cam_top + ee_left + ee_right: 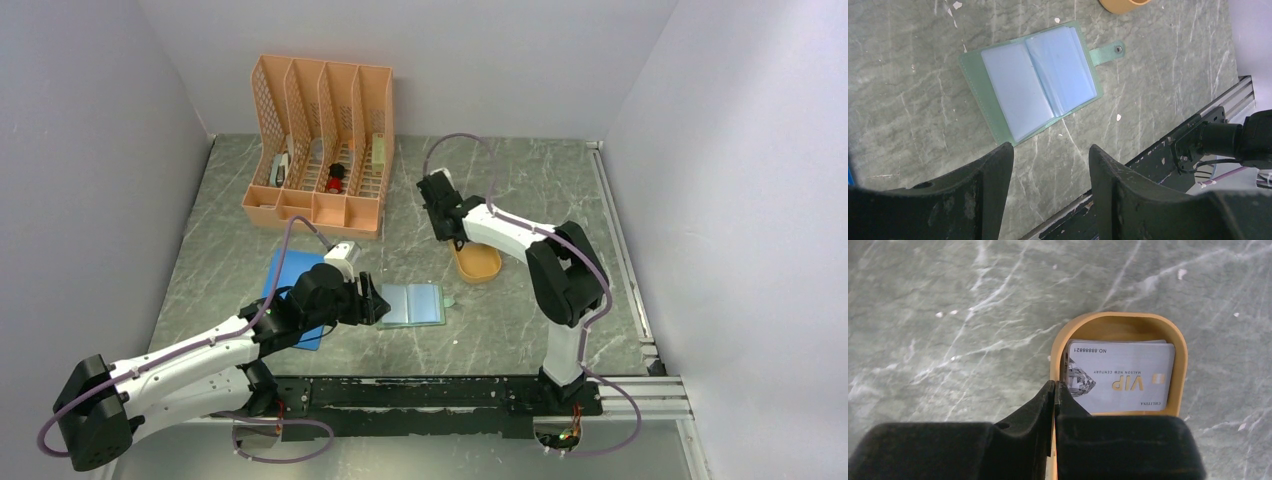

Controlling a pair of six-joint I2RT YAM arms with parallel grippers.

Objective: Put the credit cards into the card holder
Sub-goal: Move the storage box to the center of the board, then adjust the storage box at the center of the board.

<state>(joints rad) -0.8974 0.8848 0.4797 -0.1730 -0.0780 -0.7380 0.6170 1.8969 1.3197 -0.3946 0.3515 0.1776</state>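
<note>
Left gripper point(1050, 150): jaws apart, empty, poised just short of the wallet.
Card holder point(413, 304): open flat, pockets up, at 3 o'clock of that gripper seen from above.
Credit cards point(1128, 382): stacked in mustard tray point(1118, 316), 1 o'clock of the wallet.
Right gripper point(1054, 387): pinched closed at the tray's rim, with no card visibly caught; it should take only the top card.

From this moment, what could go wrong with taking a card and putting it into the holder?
1. The right gripper is shut at a side wall of the yellow tray, beside the credit cards; it may have pinched the wall, or nothing, and could drag the tray.
2. The cards lie stacked, so two might come together.
3. The card holder lies open and unheld; the left gripper hovers open near it, so it may slide on insertion.
</note>
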